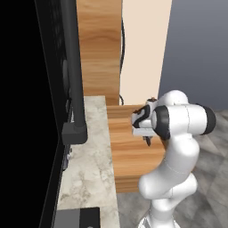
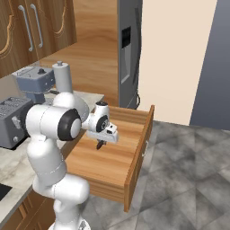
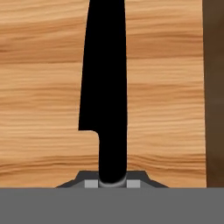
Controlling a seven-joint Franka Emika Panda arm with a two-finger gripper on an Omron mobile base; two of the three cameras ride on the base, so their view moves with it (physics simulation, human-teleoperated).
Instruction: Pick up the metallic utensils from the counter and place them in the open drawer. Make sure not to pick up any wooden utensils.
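On the far left of the right base view a grey toaster [image 2: 11, 121] sits on the marble counter [image 2: 13, 159], with a grey appliance [image 2: 36, 83] and a pale upright cylinder [image 2: 63, 77] just behind the robot's shoulder. In the left base view the same beige counter [image 1: 91, 164] runs down the middle, with a dark upright handle fixed to the front of a black appliance beside it. Moving rightward, the white arm bends forward and its gripper [image 2: 100, 144] hangs over the open drawer [image 2: 134, 166], which stands pulled well out from the counter front; from the other side the gripper [image 1: 147, 140] sits above the lighter wood floor of the drawer [image 1: 129, 156]. The fingers are clamped on a dark knife [image 3: 105, 87]: in the hand view the black handle runs up from between the fingertips and widens into a pointed blade lying across the wood grain of the drawer floor [image 3: 43, 87], with a darker brown band, the drawer's wall [image 3: 214, 87], along the right edge. From the base views the knife shows as a small dark tip [image 2: 99, 146] poking below the fingers, clear of the drawer floor. Farther right stand a steel fridge [image 2: 130, 54], a cream wall panel [image 2: 175, 58] and grey tiled floor [image 2: 188, 170].
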